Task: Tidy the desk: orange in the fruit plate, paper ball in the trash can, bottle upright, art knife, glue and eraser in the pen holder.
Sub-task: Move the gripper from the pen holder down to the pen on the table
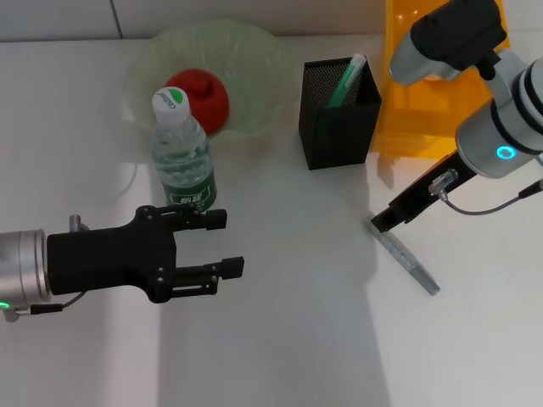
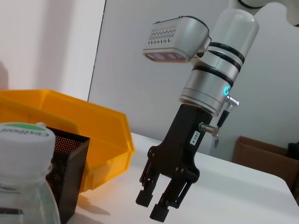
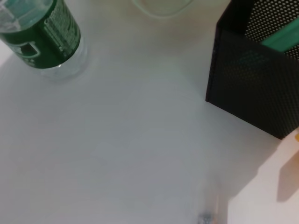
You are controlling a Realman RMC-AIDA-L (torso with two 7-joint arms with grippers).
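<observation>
A white desk, seen from above. 1 red-orange round orange (image 1: 202, 97) already sits in the 1 pale green wavy-rimmed fruit plate (image 1: 254, 59) near the far edge. 1 clear plastic bottle with a green label (image 1: 181, 153) stands upright just in front of it.

1 black mesh pen holder (image 1: 338, 119) holds a green-and-white stick, likely the glue. 1 grey art knife (image 1: 407, 259) still lies on the desk toward the right edge. The orange-yellow plastic trash can (image 1: 416, 102) fills the far right corner.

No paper ball or eraser shows.

The left gripper (image 1: 229, 243) hovers beside the bottle, jaws apart, empty. The right gripper (image 2: 156, 205) hangs over the knife, fingers spread, holding nothing.
</observation>
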